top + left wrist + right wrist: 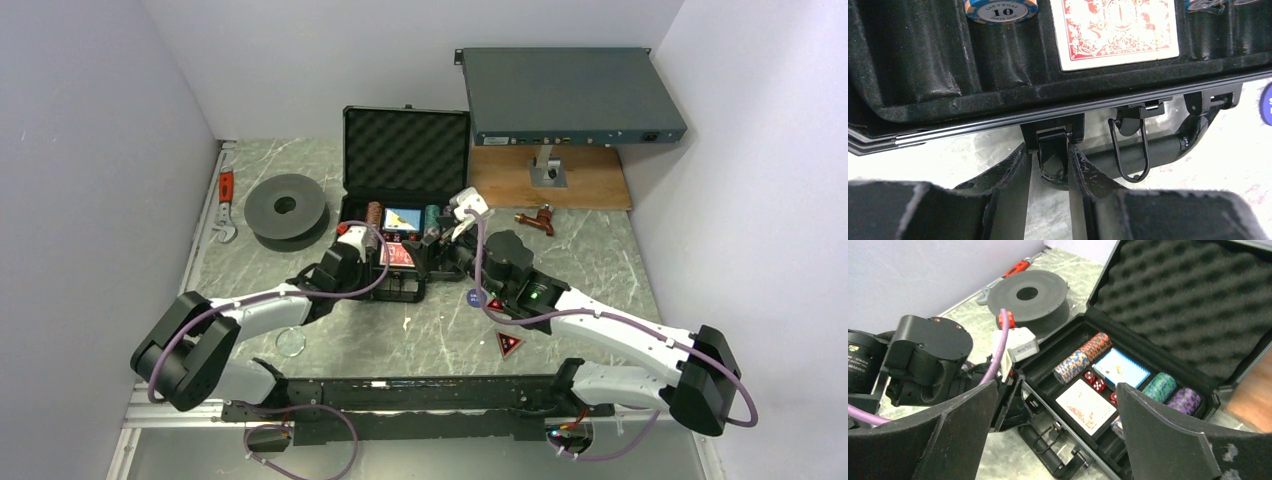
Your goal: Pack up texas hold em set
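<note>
the open briefcase (405,150) sits mid-frame in the top view, its front rim partly hidden under my arms. my left gripper (1048,152) straddles the handle bracket (1052,142), narrowly parted; pinching or not, i cannot tell. my right gripper (1057,390) gapes wide, empty.

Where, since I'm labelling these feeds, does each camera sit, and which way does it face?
Top: fixed above and behind the rig, looking down on the table and open case; the left arm and right arm show.
Left wrist: low at the case's front, facing its handle; own jaws flank the handle mount.
Right wrist: above the case's right front, facing left over it toward the spool; own wide jaws and the left arm show.
Shared: both wrist views show the red deck and the handle.
</note>
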{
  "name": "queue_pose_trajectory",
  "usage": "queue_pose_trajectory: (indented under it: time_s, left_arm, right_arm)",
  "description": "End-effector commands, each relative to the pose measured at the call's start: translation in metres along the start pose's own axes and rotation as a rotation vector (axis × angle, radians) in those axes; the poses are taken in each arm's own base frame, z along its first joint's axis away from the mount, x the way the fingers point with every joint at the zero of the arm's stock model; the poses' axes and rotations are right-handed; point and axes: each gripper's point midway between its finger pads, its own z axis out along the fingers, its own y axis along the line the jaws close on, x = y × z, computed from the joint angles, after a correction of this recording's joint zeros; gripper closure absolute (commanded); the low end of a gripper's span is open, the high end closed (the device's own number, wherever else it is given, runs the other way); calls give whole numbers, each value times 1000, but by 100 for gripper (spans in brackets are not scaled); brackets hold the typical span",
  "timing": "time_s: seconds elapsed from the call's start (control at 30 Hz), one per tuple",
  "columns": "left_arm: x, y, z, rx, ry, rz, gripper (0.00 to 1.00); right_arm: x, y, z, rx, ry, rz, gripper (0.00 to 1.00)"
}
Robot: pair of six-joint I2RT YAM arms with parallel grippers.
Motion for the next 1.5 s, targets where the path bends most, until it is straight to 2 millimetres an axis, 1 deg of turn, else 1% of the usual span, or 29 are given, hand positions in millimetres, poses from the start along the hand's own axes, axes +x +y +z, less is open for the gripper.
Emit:
queue_pose_trajectory:
  time_s: [0.0,0.1,0.2,0.27,0.37,0.43,0.47,0.57,0.63,0.73,0.8,0.83,0.9,0.93,0.97,1.0,1.07,1.1,1.2,1.33,1.37,1.43,1.47]
  left_arm:
    - [37,-28,-11,135,97,-27,87]
    - [40,-29,-15,139,94,-30,77]
    - [40,-30,-21,144,75,-24,65]
    - [36,-29,-26,137,56,-20,57]
    - [26,-30,-36,146,25,-6,47]
    - [18,-26,-42,121,-4,5,43]
    - [12,-26,-44,118,-26,9,41]
    - [6,-21,-55,85,-34,30,35]
    - [-1,-17,-63,65,-54,34,31]
    - [-15,-11,-82,24,-88,47,24]
    - [-27,-5,-97,-13,-123,51,18]
    - [-33,-2,-106,-29,-142,53,16]
    - [-52,2,-126,-57,-201,56,14]
    - [-60,2,-137,-61,-230,64,13]
    - [-67,3,-147,-69,-247,84,8]
    - [-73,6,-157,-83,-255,103,6]
    - [-88,12,-175,-125,-292,138,6]
    - [-92,17,-182,-156,-292,164,6]
    - [-104,30,-194,-240,-302,249,6]
    - [-110,43,-194,-329,-281,356,7]
    - [-108,45,-190,-341,-272,372,8]
    - [-100,47,-178,-333,-260,397,8]
    - [-99,48,-176,-329,-261,408,8]
  right_arm:
    - [-12,-2,-11,32,10,71,9]
    - [5,-13,-19,99,82,104,10]
    - [22,-25,-30,175,154,133,12]
    - [41,-37,-43,257,236,146,11]
    - [57,-54,-61,375,296,181,10]
    - [69,-62,-72,437,330,203,9]
    - [74,-66,-78,461,343,212,9]
    - [89,-73,-91,527,374,249,6]
    - [97,-78,-99,580,384,290,1]
    - [110,-86,-109,649,406,337,0]
    - [119,-90,-115,692,425,369,0]
    - [127,-94,-119,731,442,392,0]
    - [139,-101,-127,817,457,449,0]
    - [142,-102,-128,830,468,462,0]
    - [145,-102,-127,833,480,474,0]
    - [148,-102,-127,843,485,488,0]
    - [153,-105,-130,886,485,516,0]
    - [155,-107,-131,902,487,527,1]
    - [162,-112,-134,940,496,555,3]
    - [177,-116,-134,943,552,591,6]
    - [183,-117,-130,926,565,590,7]
    - [193,-122,-129,910,610,573,12]
    - [197,-124,-129,904,635,567,14]
